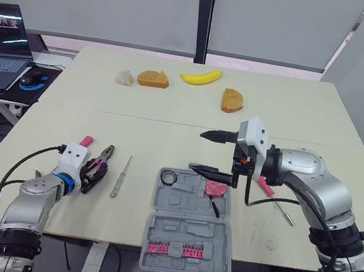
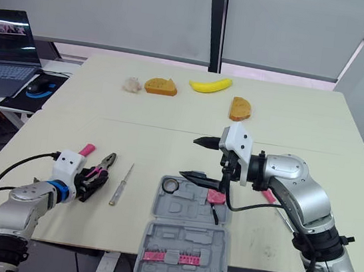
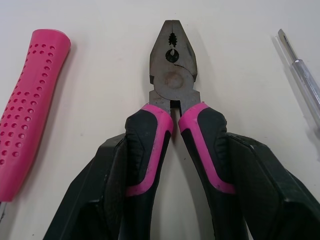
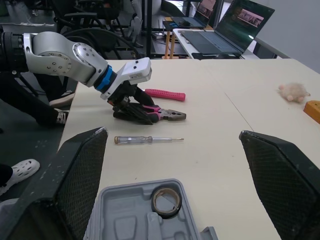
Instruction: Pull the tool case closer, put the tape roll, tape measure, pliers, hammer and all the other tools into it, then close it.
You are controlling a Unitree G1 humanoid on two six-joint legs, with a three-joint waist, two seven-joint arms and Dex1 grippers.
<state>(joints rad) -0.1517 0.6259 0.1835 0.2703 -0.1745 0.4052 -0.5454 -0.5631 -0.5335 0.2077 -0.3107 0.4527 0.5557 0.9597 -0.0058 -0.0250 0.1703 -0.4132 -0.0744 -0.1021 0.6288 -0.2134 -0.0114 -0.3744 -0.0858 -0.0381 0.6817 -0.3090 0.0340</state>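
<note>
The left hand (image 1: 89,179) is clamped on the pliers (image 3: 172,85) lying on the surface (image 1: 172,108), between a pink handle (image 3: 30,105), likely the hammer's, and a screwdriver (image 1: 120,176). The open tool case (image 1: 188,241) sits near, with the tape roll (image 1: 168,176) and seemingly the tape measure (image 1: 215,189) inside, and the right hand (image 1: 198,151) is spread wide above it. Left to do, I judge: pliers, hammer, screwdriver, the pink-handled tool (image 1: 266,187) right of the case, then closing.

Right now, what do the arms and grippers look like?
On left arm and right arm: silver-grey rounded shells, black joints, loose black cables; blue ring at the left wrist. On left gripper and right gripper: white boxy housing, two black textured fingers.
</note>
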